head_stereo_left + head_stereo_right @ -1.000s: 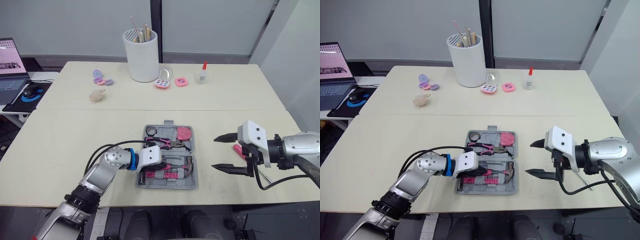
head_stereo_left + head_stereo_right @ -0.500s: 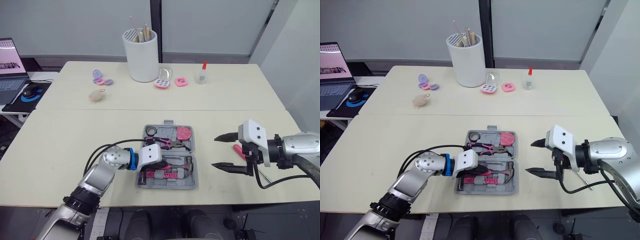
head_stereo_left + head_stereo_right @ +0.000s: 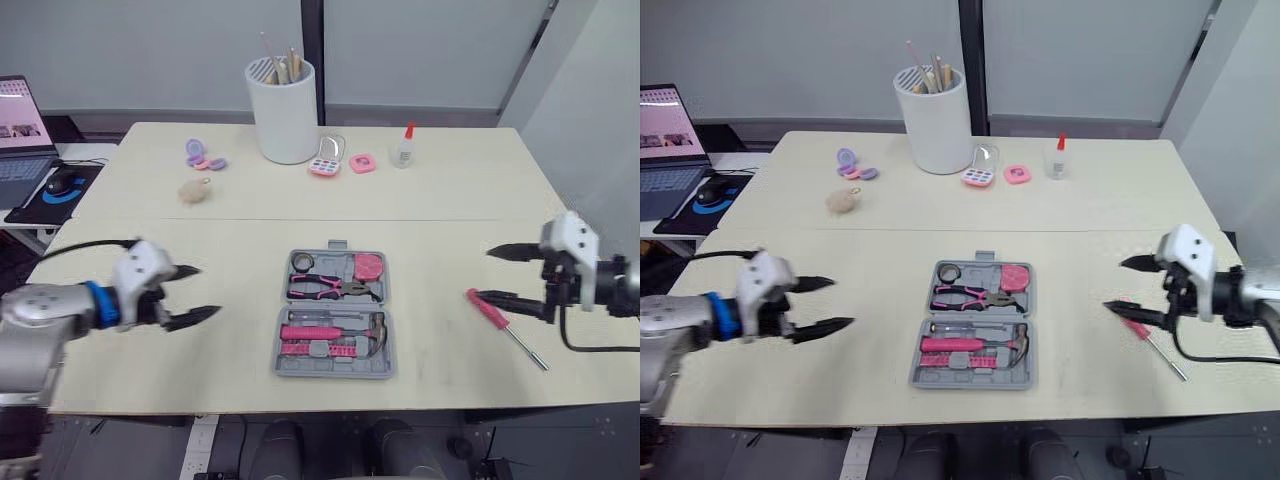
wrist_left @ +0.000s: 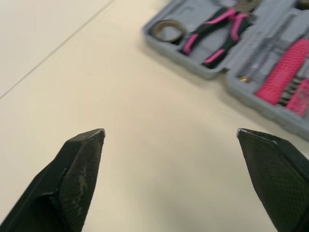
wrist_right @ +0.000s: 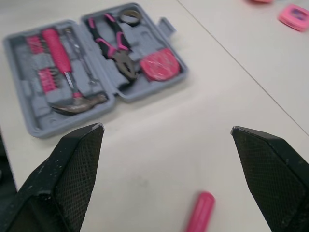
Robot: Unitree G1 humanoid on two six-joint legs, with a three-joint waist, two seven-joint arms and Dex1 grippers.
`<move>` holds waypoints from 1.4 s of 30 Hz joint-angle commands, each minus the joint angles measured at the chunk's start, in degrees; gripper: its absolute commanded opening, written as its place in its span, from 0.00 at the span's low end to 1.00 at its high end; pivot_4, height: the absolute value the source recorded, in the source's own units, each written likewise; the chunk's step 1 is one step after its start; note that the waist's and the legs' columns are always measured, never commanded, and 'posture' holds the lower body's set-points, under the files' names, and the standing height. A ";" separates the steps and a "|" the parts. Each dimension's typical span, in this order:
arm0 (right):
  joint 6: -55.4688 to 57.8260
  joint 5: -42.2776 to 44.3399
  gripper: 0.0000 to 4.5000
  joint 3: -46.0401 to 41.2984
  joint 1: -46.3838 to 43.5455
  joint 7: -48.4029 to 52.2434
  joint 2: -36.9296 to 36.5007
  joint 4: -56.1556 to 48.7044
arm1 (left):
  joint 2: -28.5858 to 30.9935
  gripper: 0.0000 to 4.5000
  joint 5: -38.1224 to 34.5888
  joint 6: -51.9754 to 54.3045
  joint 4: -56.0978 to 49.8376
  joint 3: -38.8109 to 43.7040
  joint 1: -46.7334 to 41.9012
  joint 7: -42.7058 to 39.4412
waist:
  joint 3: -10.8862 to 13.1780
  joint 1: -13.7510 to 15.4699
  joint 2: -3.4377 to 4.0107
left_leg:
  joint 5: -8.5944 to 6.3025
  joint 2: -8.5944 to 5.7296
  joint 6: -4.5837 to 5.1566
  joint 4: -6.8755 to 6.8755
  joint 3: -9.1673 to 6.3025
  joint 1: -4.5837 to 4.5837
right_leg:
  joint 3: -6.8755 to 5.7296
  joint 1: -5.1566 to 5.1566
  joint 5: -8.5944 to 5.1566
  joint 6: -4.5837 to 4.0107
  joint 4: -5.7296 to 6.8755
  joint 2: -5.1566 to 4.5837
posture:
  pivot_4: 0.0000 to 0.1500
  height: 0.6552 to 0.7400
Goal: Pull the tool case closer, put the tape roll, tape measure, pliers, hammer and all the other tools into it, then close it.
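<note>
Packing nearly done — one tool lies outside the tool case [image 3: 335,315]
Open at mid-table, it holds the tape roll [image 3: 303,262], tape measure [image 3: 370,266], pliers [image 3: 322,288] and hammer [image 3: 335,333]. The screwdriver [image 3: 500,322] lies beside the right gripper [image 3: 482,272], jaws wide, empty; the left gripper [image 3: 205,292], equally wide, hovers well apart. Left to do — screwdriver in, lid shut.
</note>
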 commanded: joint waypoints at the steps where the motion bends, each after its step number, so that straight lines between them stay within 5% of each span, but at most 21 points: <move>1: -2.86 -1.11 1.00 -6.31 2.51 1.82 -2.22 4.05 | 2.89 1.00 -1.23 -1.50 5.72 6.53 2.17 -1.37 | 0.00 0.00 0.00 | 0.00 0.00 0.00 -0.01 0.00 0.00 | 0.00 0.00 0.00 -0.01 0.00 0.00 | 1.00 1.00; 8: -8.46 -3.47 1.00 -11.71 6.48 2.22 -0.95 17.02 | 5.95 1.00 -0.18 -6.37 22.16 10.02 -0.12 -0.48 | 0.00 -0.02 0.00 | 0.00 0.01 0.00 -0.04 0.05 0.00 | 0.01 -0.05 0.00 -0.02 0.00 -0.01 | 1.00 1.00; 15: -11.93 -4.02 1.00 -11.02 4.69 0.97 0.66 23.20 | 5.72 1.00 0.47 -9.66 26.50 9.37 0.52 -0.03 | 0.01 -0.22 0.02 | 0.00 0.05 0.00 -0.07 0.13 0.01 | 0.06 -0.09 0.03 -0.06 0.03 -0.02 | 1.00 1.00; 36: -16.96 -7.84 1.00 -8.98 2.64 -3.65 2.19 24.55 | 1.80 1.00 -3.16 -11.22 19.57 12.28 -0.09 6.30 | 0.01 -0.06 0.03 | 0.00 0.02 0.00 -0.06 0.13 0.00 | 0.05 -0.08 0.07 -0.13 0.06 -0.03 | 1.00 1.00; 42: -16.07 -7.41 1.00 -10.10 5.92 -2.55 2.36 23.00 | 0.89 1.00 -6.45 -3.89 7.54 7.00 -5.09 6.00 | 0.00 0.21 0.02 | 0.00 0.00 -0.01 -0.04 0.12 -0.01 | 0.05 -0.05 0.07 -0.13 0.06 -0.03 | 1.00 1.00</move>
